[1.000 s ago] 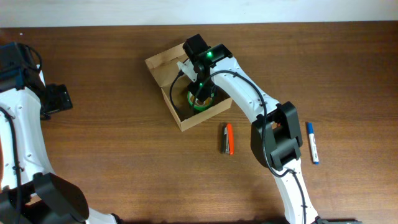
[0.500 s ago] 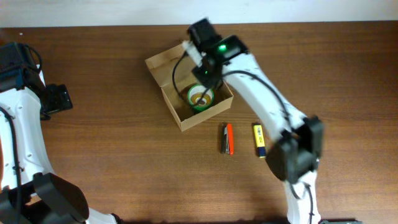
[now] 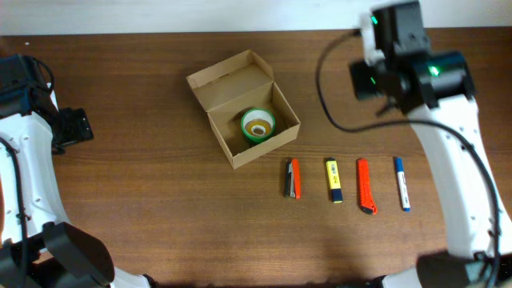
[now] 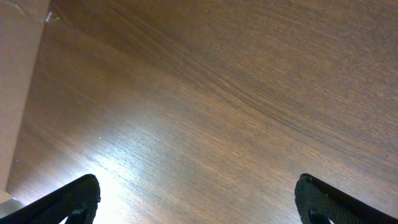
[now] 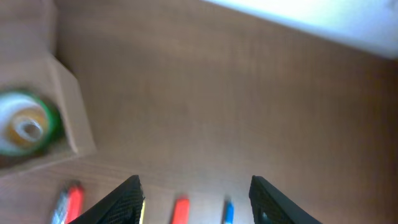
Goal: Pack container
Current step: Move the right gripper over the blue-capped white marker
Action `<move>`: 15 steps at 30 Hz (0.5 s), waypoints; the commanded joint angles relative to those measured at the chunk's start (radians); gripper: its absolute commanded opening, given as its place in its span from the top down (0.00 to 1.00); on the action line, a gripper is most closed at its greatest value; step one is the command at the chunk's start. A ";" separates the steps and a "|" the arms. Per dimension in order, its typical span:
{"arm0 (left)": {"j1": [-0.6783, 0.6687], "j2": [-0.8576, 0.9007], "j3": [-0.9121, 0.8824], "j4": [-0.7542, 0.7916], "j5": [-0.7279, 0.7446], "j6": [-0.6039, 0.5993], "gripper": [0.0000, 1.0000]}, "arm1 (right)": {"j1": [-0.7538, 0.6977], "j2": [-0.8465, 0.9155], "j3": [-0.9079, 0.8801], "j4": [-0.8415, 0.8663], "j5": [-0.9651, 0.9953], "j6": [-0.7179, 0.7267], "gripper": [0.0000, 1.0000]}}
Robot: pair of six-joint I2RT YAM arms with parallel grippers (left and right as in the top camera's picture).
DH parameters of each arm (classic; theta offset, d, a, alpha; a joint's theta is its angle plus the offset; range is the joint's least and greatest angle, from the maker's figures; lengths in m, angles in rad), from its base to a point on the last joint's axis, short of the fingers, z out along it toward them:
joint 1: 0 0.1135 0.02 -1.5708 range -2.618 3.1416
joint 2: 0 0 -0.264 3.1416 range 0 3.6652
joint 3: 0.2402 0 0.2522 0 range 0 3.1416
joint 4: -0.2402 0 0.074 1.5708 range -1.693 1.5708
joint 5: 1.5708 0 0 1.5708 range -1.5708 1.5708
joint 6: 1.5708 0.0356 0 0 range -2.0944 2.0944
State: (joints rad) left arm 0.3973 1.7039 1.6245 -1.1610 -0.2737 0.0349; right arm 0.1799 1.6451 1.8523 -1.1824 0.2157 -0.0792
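Container: tan cardboard box on the table, toward the far side, turned at an angle. The flap lid is open and stands off its far-left edge. A green tape roll lies flat inside, toward the container's right wall, with its pale core facing up.

Four items lie in a row on the table, all to the near-right of the container and apart from each other:
- A black and orange stapler lies closest, just off the container's near-right corner and not touching it.
- A yellow marker is next out.
- An orange cutter follows it.
- A blue pen lies farthest from the container.

The right arm has its wrist well to the right of the container, nearer the far table edge and clear of the box. In the right wrist view the right jaws stand apart with the orange cutter and blue pen in view on the table between them, holding nothing. That view is blurred, with the container and roll at its left edge.

The left arm is well to the left of the container, at the table's left side. In the left wrist view the left jaws are spread wide over bare wood, and they hold nothing and touch nothing.
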 commanded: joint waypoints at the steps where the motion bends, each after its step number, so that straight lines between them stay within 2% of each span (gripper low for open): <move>1: -0.002 -0.015 -0.006 0.002 0.005 0.015 0.00 | -0.097 -0.090 -0.181 -0.002 -0.084 0.040 0.44; 6: -0.002 -0.015 -0.006 0.002 0.005 0.015 0.00 | -0.263 -0.134 -0.427 0.030 -0.183 0.039 0.44; 8: -0.002 -0.015 -0.006 0.002 0.005 0.015 0.00 | -0.336 -0.129 -0.506 0.064 -0.183 0.034 0.33; 9: -0.002 -0.015 -0.006 0.002 0.005 0.015 0.00 | -0.370 -0.123 -0.536 0.082 -0.184 0.024 0.32; 12: -0.002 -0.015 -0.006 0.002 0.005 0.015 0.00 | -0.457 -0.080 -0.590 0.112 -0.234 -0.044 0.32; 15: -0.002 -0.015 -0.006 0.002 0.005 0.015 0.00 | -0.491 -0.025 -0.600 0.097 -0.241 -0.088 0.37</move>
State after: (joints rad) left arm 0.3977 1.7039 1.6245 -1.1610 -0.2737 0.0349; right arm -0.2909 1.5799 1.2659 -1.0809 0.0219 -0.1097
